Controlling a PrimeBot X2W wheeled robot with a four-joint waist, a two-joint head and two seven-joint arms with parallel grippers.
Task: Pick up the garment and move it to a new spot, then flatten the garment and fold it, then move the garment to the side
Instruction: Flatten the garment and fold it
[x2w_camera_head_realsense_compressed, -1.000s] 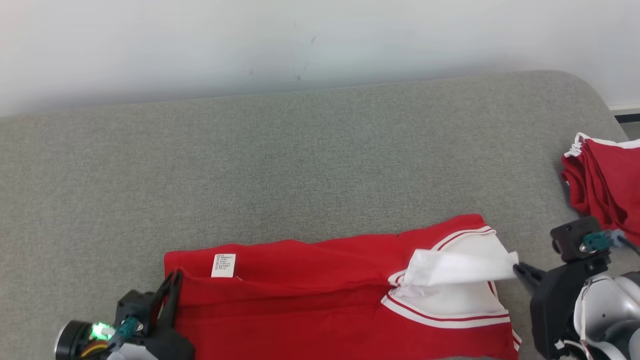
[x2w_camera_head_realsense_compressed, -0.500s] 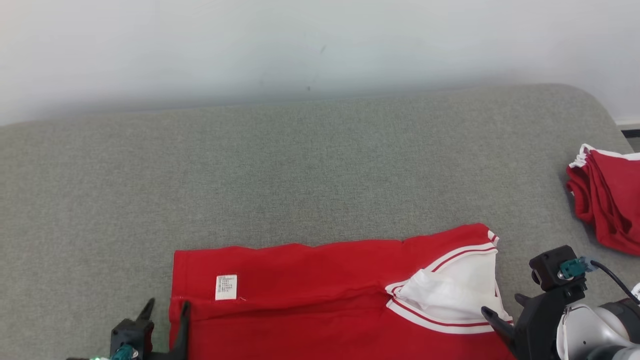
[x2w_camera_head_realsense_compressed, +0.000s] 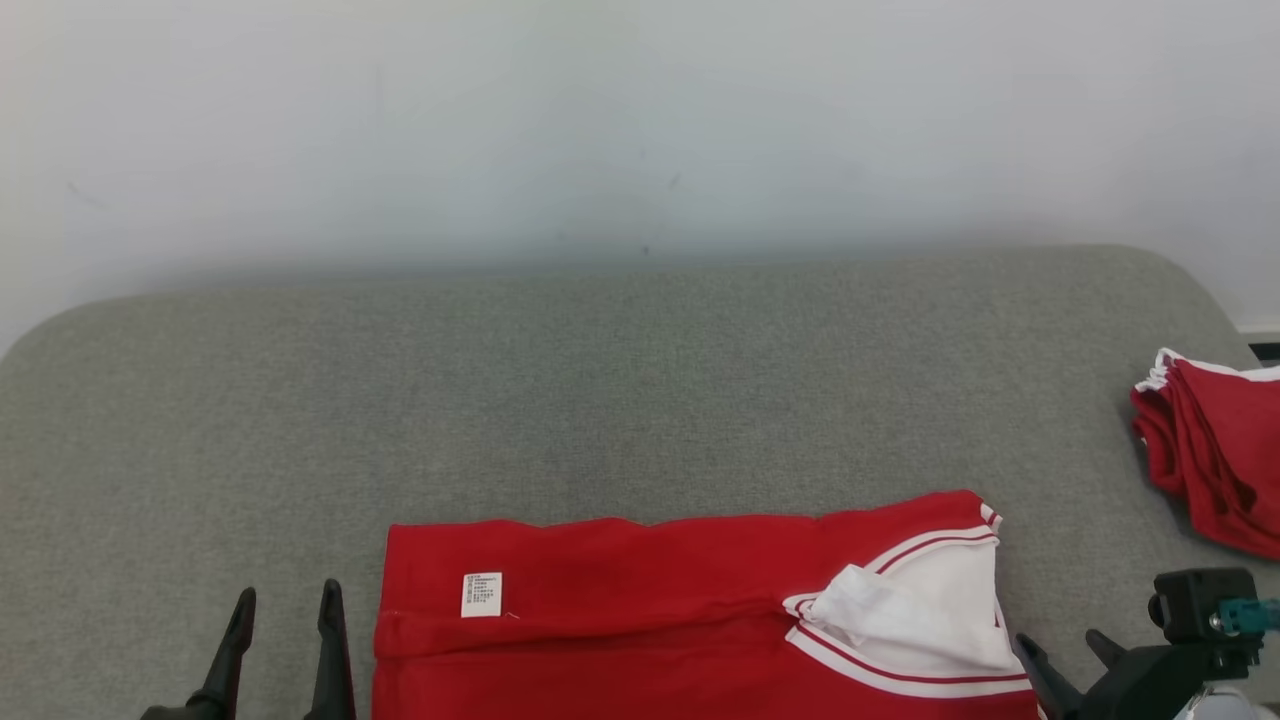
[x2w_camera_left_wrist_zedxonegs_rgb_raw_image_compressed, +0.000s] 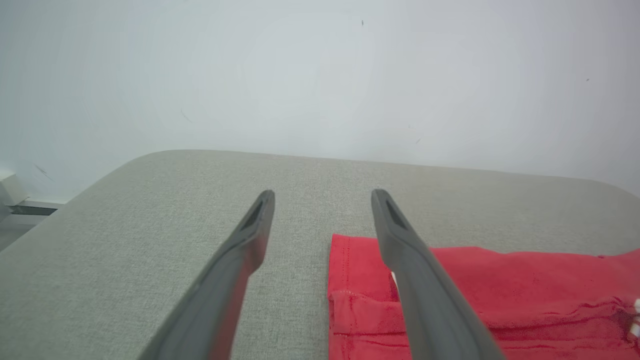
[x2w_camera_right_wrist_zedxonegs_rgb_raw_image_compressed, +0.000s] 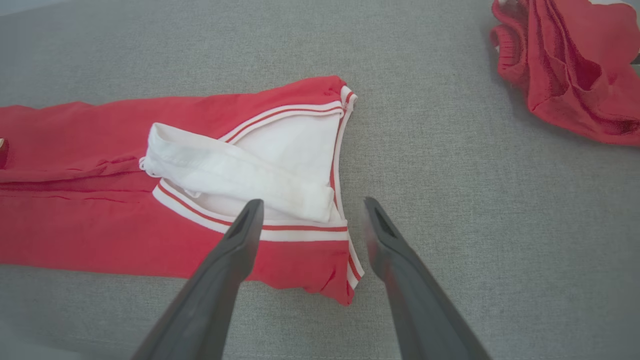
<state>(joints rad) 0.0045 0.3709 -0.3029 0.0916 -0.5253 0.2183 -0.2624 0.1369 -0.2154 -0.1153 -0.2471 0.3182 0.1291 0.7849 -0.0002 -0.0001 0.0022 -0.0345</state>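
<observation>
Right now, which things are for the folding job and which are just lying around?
For the job: the red garment with white trim; the left gripper and the right gripper, both open, one near each end of it.
Just lying about: the heap of red clothes at the right edge of the grey cushion.

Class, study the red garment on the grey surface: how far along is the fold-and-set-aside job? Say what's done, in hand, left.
Done: the red garment lies folded into a long band on the grey surface. In hand: nothing; the left gripper and right gripper both stand open. Left: probably another fold, then moving it aside.
</observation>
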